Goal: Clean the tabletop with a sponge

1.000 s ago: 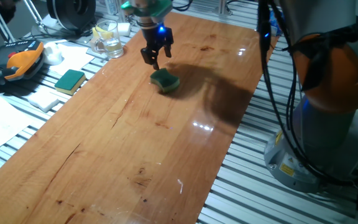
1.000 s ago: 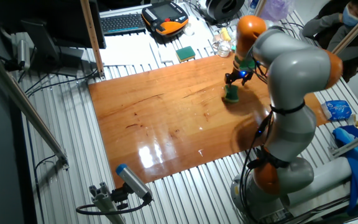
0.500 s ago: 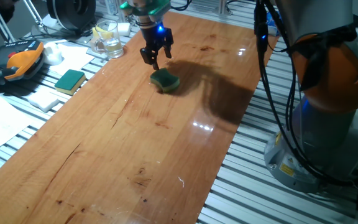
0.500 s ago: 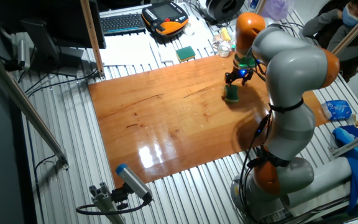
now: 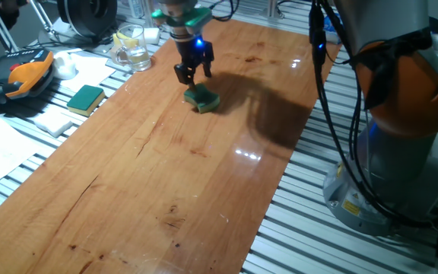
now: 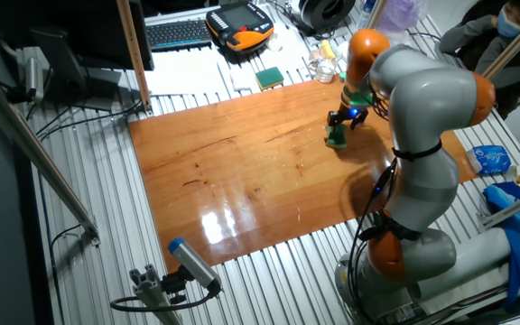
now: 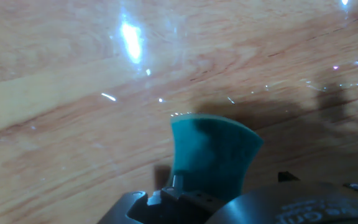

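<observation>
Broadly, the surface point(image 5: 166, 175) lay long and glossy, reddish-brown, with light glare on its wood. At its far end the pincer point(image 5: 192, 74) hung directly over the sponge point(image 5: 202, 98), its fingers pointing down just above the teal top; they were apart. Off the board to the left, a flatter green sponge point(image 5: 86, 97) rested on the slatted metal table, and a glass mug point(image 5: 131, 47) stood beyond it.

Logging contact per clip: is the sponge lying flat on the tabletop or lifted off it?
Lying flat: the sponge rests on the tabletop, with the hand just above it. Whether the fingers touch it, I cannot tell.
</observation>
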Tool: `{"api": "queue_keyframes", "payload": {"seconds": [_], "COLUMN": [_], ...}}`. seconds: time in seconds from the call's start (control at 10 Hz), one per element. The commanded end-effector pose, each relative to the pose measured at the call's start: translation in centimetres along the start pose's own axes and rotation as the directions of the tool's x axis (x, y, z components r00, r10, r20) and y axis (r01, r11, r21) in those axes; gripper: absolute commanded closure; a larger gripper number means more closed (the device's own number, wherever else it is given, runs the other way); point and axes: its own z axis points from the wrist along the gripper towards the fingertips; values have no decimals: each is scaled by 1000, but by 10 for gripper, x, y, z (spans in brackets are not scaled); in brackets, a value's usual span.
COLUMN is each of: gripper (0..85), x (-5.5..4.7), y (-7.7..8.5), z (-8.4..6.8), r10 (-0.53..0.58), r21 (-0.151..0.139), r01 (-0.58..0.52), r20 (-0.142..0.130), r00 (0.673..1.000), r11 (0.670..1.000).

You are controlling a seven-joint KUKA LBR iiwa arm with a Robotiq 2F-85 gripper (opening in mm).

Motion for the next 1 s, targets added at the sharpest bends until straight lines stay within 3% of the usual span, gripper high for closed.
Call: {"api": "queue_keyframes", "payload": {"seconds": [0.0, 0.3, 0.9], "gripper": [170, 170, 170], "x": [1, 1, 5], "y": [2, 9, 16], "z": [1, -2, 11], "r10": [8, 25, 44], "r21": [-2, 1, 3], "r01": [-8, -25, -44], "r20": [4, 15, 76], "r00": [1000, 1000, 996], "r11": [1000, 1000, 999]}}
